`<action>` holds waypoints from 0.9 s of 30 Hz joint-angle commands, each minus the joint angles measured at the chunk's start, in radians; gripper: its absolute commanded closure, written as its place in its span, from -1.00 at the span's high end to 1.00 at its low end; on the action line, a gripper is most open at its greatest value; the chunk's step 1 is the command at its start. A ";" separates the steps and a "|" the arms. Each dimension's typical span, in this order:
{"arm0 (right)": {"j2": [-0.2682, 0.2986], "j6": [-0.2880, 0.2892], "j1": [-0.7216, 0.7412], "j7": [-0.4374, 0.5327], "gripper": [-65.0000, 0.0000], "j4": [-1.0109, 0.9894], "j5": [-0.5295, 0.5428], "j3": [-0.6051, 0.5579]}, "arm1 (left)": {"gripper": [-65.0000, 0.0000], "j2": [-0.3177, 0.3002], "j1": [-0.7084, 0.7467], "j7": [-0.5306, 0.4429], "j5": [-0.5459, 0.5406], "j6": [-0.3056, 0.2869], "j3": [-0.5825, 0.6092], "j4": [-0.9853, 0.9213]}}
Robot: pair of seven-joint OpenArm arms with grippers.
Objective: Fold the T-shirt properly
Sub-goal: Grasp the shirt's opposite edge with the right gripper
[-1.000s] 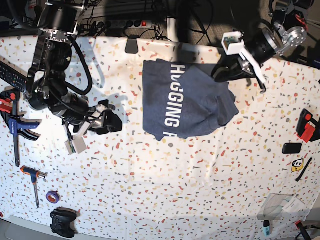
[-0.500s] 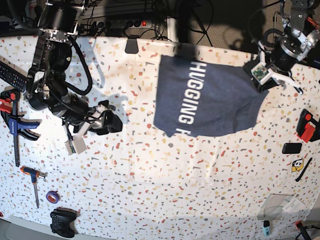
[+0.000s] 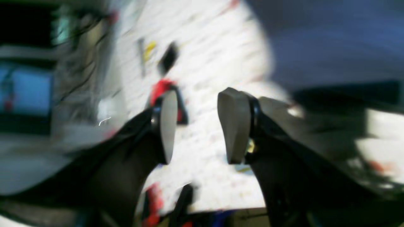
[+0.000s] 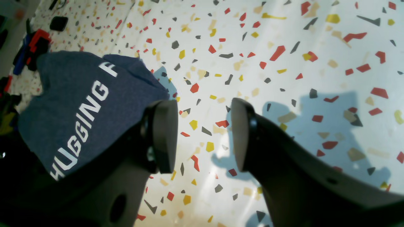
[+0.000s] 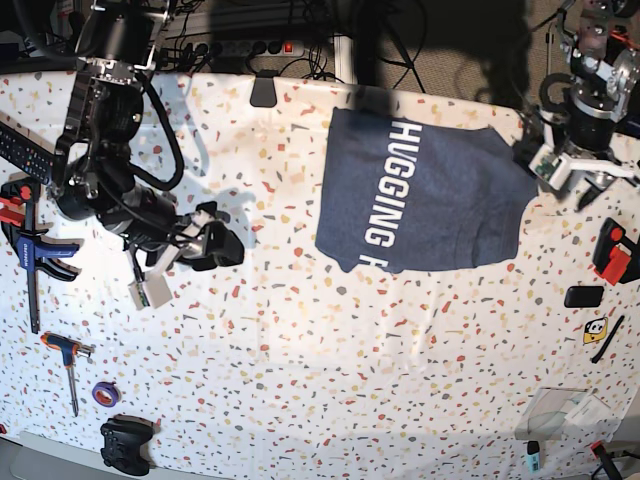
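Observation:
The T-shirt (image 5: 420, 190) lies on the speckled table (image 5: 330, 350) at the back right. It is dark blue-grey, with the white lettering "HUGGING" facing up. My left gripper (image 5: 572, 185) hangs just off the shirt's right edge. In the blurred left wrist view the left gripper (image 3: 202, 126) is open with nothing between its fingers, and the T-shirt (image 3: 331, 41) fills the upper right. My right gripper (image 5: 215, 245) stays well to the shirt's left. In the right wrist view the right gripper (image 4: 203, 135) is open over bare table, with the T-shirt (image 4: 79, 104) off to one side.
A blue clamp (image 5: 30, 250), a screwdriver (image 5: 68, 365), a purple tape roll (image 5: 105, 393) and a game controller (image 5: 125, 445) sit along the left and front left. A red and black object (image 5: 612, 250) and a small black item (image 5: 583, 296) sit near the right edge.
My left gripper carried the shirt's right part further right, then opened and let it go. The shirt now lies flat. The right arm has not moved.

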 commanded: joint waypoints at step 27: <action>-0.095 -0.030 0.122 0.345 -1.00 -0.085 -0.382 -0.384 | -1.00 -0.011 -0.005 0.179 -1.066 0.006 -0.007 0.111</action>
